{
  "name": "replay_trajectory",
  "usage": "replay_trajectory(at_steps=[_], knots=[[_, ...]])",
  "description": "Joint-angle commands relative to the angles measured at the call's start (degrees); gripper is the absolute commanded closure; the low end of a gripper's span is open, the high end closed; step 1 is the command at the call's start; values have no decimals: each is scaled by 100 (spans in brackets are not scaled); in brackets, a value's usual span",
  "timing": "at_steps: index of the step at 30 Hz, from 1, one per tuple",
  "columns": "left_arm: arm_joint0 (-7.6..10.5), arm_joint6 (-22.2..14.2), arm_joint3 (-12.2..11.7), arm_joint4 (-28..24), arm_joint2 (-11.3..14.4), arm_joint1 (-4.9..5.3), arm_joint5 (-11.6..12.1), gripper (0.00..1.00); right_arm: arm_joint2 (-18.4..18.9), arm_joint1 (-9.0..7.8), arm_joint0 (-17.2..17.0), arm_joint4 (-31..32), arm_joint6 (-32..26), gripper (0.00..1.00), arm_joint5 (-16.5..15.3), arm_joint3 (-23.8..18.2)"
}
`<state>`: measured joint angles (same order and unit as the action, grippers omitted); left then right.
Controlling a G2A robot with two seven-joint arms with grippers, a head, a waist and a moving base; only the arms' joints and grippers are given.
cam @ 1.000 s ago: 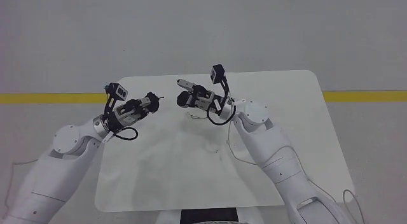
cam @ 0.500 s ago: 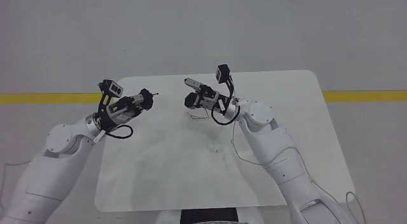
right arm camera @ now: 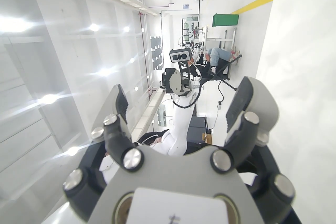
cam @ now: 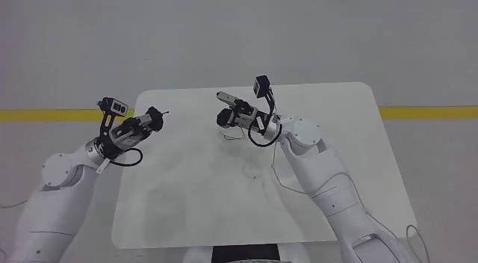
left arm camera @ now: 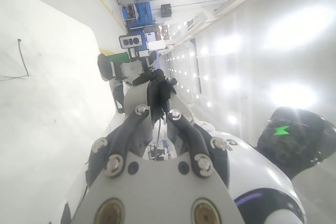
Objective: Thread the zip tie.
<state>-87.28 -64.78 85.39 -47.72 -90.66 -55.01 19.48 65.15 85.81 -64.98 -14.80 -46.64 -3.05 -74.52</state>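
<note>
Right now I see the white tabletop (cam: 328, 188), my right claw (cam: 219, 107) spread open above its far middle and my left claw (cam: 157, 116) over its far left edge, pinched shut on a thin black zip tie (cam: 163, 113). Spare ties (left arm camera: 23, 58) lie on the tabletop just below the right claw.

Item count: one table (cam: 336, 188). Two grippers: one left gripper (cam: 154, 116) and one right gripper (cam: 219, 107). One zip tie (left arm camera: 158, 88) was counted in the left gripper. Loose ties (left arm camera: 23, 59) on the table numbered at least two; the exact count could not be determined.
</note>
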Motion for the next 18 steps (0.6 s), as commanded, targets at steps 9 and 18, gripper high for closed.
replay_trajectory(at_steps=[9,18], knots=[[126,-503,-395,141,-325,-319,0,100,-3,0,-8,8,31,0,5,-1],[126,-503,-395,141,-325,-319,0,100,-847,22,761,2106,737,0,1325,307]])
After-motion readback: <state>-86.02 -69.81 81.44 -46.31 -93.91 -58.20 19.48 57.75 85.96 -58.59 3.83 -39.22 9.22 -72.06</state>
